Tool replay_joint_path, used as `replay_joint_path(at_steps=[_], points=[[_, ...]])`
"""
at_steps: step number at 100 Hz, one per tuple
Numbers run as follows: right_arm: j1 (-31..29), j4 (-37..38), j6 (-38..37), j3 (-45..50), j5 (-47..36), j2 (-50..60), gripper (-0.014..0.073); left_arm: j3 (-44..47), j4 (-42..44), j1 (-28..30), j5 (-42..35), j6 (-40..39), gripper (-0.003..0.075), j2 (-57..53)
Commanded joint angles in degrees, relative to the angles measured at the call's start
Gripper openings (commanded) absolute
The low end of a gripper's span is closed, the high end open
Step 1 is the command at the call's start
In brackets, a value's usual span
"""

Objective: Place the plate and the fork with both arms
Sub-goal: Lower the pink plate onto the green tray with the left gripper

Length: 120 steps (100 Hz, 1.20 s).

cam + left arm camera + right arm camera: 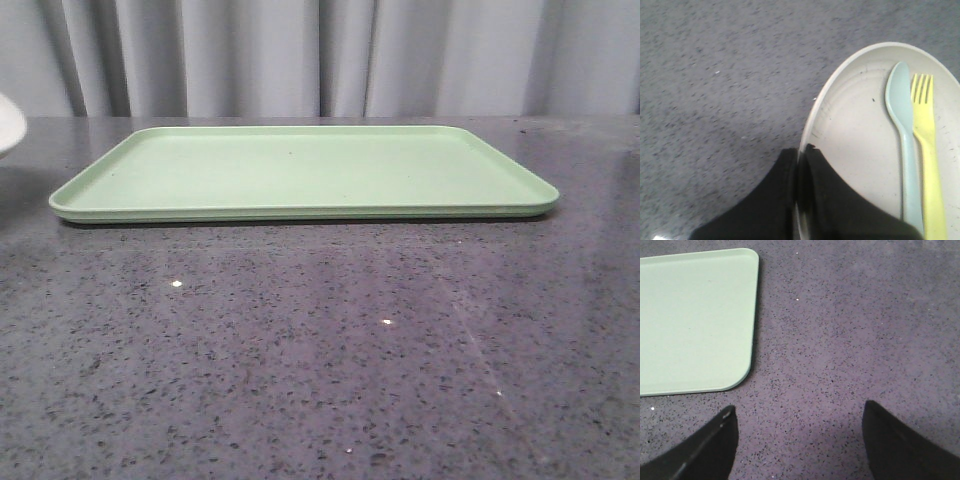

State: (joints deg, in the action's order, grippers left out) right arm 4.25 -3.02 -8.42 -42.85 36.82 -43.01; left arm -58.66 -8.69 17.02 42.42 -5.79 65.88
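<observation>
In the left wrist view my left gripper (800,155) is shut on the rim of the cream plate (860,135), one finger inside the rim and one outside. Side by side on the plate lie the yellow fork (929,150) and a pale blue utensil (905,135). A sliver of the plate (8,128) shows at the far left edge of the front view. My right gripper (797,427) is open over bare dark countertop, with nothing between its fingers, a little off the corner of the green tray (690,320).
The flat light-green tray (300,170) lies across the middle of the speckled grey countertop (320,350), with nothing on it. Grey curtains hang behind the table.
</observation>
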Motion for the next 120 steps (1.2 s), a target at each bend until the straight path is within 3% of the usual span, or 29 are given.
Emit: replay_joint_path(at_steps=[1, 38, 66, 86, 120], points=[[0.1, 0.3, 0.5, -2.0, -3.4, 0.0, 0.0526, -3.6, -3.1, -3.0, -5.7, 0.2, -0.0020, -0.7], [0.1, 0.3, 0.5, -2.0, -3.4, 0.0, 0.0526, -13.3, -9.1, -20.5, -9.7, 0.2, -0.0020, 11.8], [0.1, 0.3, 0.5, -2.0, -3.4, 0.0, 0.0526, -19.1, -14.7, -30.2, -14.7, 0.2, -0.0020, 23.1], [0.1, 0.3, 0.5, -2.0, -3.4, 0.0, 0.0526, -19.8, -18.7, -33.3, -18.0, 0.2, -0.0020, 28.5], [0.1, 0.3, 0.5, -2.0, -3.4, 0.0, 0.0526, -19.7, -20.3, -33.8, -17.6, 0.2, -0.0020, 31.5]])
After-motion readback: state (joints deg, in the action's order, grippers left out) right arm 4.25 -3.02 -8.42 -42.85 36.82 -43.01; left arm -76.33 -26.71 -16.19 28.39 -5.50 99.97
